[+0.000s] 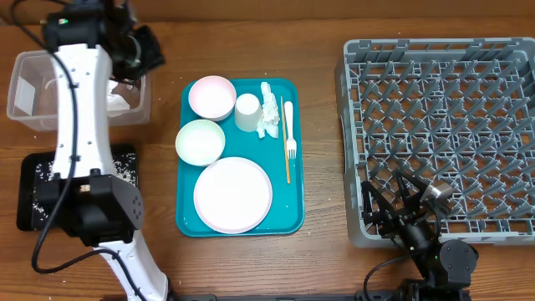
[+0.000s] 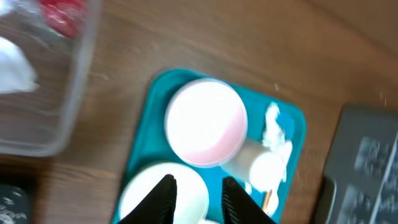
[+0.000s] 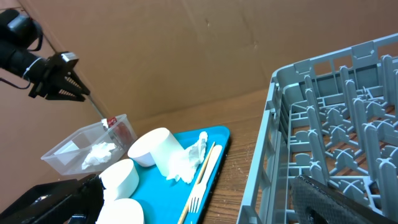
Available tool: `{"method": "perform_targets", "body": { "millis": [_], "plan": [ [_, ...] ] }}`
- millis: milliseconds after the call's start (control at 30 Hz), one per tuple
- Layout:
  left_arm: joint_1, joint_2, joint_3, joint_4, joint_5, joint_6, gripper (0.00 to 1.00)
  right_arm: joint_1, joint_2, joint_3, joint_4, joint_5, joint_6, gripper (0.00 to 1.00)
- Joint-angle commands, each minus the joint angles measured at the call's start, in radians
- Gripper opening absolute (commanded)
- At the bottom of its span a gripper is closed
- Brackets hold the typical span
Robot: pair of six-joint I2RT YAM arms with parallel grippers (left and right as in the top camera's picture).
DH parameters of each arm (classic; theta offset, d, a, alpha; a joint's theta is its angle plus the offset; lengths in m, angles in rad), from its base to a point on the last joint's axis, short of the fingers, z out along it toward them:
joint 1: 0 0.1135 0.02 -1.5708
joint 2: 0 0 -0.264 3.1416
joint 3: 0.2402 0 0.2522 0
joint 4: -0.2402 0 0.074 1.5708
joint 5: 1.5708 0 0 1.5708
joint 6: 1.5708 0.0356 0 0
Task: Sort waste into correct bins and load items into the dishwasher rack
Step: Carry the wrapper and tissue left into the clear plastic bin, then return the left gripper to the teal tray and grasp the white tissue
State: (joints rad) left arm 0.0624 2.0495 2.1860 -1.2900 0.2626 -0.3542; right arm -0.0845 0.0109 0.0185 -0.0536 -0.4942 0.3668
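My left gripper (image 1: pixel 153 50) hangs mostly shut and empty above the right edge of the clear tub (image 1: pixel 25 92). Its fingers (image 2: pixel 199 200) look down on the teal tray. The tub holds a white napkin (image 2: pixel 12 68) and a red wrapper (image 2: pixel 62 15). On the tray lie a pale pink bowl, a pale green bowl, a plate (image 1: pixel 232 194), a cup (image 1: pixel 247 111), a crumpled napkin (image 1: pixel 270 111), a white fork (image 1: pixel 291 144) and a wooden stick (image 1: pixel 286 163). My right gripper (image 1: pixel 389 205) is open and empty at the front left corner of the grey rack (image 1: pixel 443 125). No carrot is in view.
The black tray (image 1: pixel 33 196), speckled with rice, lies at the front left, partly under my left arm. The teal tray (image 1: pixel 292 221) sits mid-table, between the tub and the rack. Bare wood separates the teal tray from the rack (image 3: pixel 323 124).
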Motion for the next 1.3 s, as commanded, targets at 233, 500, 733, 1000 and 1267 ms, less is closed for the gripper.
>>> {"method": "perform_targets", "body": {
  "millis": [233,500,733,1000,1267],
  "plan": [
    [-0.454,0.006,0.002,-0.047,-0.145,0.05,0.91,-0.002,-0.008,-0.01,0.003,-0.008,0.007,1.0],
    [-0.663,0.221,0.002,-0.035,-0.253,-0.341,0.79,-0.002,-0.008,-0.01,0.003,-0.008,0.007,1.0],
    [-0.665,0.33,0.002,0.054,-0.402,-0.627,0.76,-0.002,-0.008,-0.01,0.003,-0.008,0.007,1.0],
    [-0.665,0.348,0.002,0.146,-0.555,-0.61,0.71,-0.002,-0.008,-0.01,0.003,-0.008,0.007,1.0],
    [-0.665,0.389,0.002,0.18,-0.57,-0.502,0.7,-0.002,-0.008,-0.01,0.003,-0.008,0.008,1.0]
  ]
}}
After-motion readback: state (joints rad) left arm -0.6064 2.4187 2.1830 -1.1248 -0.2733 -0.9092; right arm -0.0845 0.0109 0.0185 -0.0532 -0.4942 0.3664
